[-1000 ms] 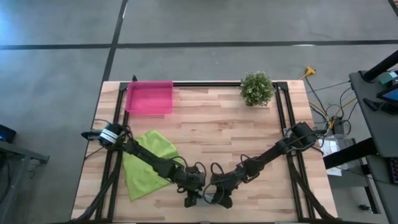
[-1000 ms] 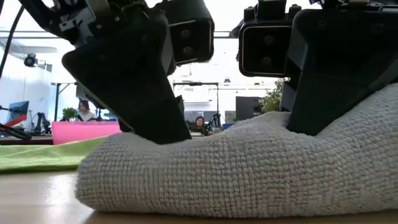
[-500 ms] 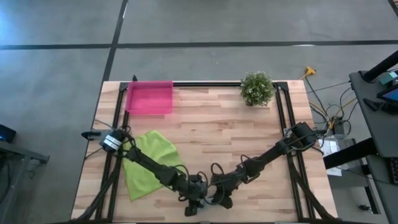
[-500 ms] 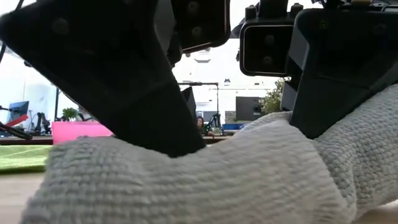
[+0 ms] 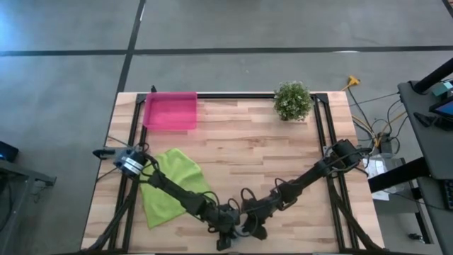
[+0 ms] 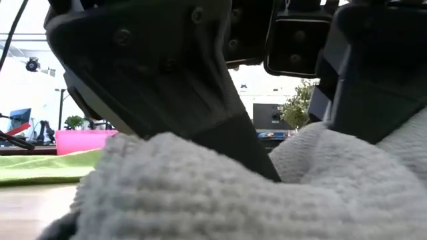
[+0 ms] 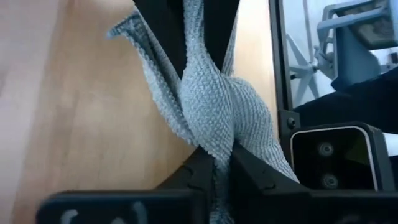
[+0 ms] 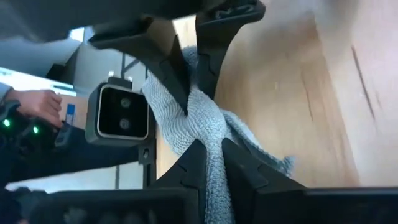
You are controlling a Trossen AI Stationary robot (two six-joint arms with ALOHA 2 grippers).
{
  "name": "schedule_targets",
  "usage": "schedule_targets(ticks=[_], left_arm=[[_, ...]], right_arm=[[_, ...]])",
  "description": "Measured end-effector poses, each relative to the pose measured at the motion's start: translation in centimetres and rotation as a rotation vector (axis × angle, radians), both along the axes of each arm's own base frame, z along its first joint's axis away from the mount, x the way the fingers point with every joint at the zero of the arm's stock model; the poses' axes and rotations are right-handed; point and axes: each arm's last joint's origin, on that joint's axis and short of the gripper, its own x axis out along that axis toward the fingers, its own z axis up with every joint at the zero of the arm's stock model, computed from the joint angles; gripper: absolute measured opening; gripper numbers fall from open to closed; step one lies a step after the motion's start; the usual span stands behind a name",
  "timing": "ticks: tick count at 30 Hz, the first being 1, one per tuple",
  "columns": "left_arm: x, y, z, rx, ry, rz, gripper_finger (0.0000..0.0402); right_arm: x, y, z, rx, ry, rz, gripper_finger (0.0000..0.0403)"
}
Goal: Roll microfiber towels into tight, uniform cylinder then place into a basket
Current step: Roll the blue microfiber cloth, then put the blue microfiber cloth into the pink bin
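The grey towel (image 7: 211,106) is bunched at the table's near edge, drawn into a thick gathered band between my two grippers. It fills the foreground of the low view (image 6: 200,200). My left gripper (image 5: 225,232) and my right gripper (image 5: 246,228) face each other tip to tip, each shut on the grey towel. The lime green towel (image 5: 170,188) lies flat under my left arm. The pink basket (image 5: 170,110) stands at the far left. My left gripper pinches a gathered fold of the grey towel (image 7: 214,143) between its two fingers, several layers thick. The fingers slant down from the table's left. A loose edge of the towel (image 7: 140,37) lies on the wood beyond. My right gripper pinches the same bunched band (image 8: 210,134) between its two fingers, slanting down from the table's right, opposite my left gripper's fingers (image 8: 166,74). The towel's loose part (image 8: 261,155) trails onto the table beside it.
A small potted plant (image 5: 292,100) stands at the far right. The low camera's housing (image 8: 118,121) sits just off the near edge, close to both grippers. Bare wood (image 5: 255,156) spans the middle of the table. A person's hand (image 8: 37,102) shows beyond the table.
My left gripper has gone down and toward the table's near edge, closing in beside my right gripper on the grey towel. The towel has been gathered from a low, long heap into a taller bunch nearer the near edge.
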Motion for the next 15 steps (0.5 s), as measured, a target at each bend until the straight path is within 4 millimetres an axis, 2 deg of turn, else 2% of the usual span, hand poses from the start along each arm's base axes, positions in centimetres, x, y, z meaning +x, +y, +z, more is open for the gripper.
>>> schedule_targets(ticks=[6, 10, 15], left_arm=[[0.1, 0.7, 0.1, -0.053, 0.034, -0.029, 0.0005], [0.2, 1.2, 1.9, -0.085, 0.031, -0.046, 0.0003], [-0.2, 3.4, 4.5, -0.028, 0.073, -0.067, 0.0002]], right_arm=[[-0.5, -0.1, 1.8, -0.039, -0.043, 0.056, 0.0088], [-1.2, -0.6, 4.5, -0.060, -0.049, 0.067, 0.0140], [-2.7, -1.5, 7.4, -0.118, -0.015, 0.072, 0.0186]])
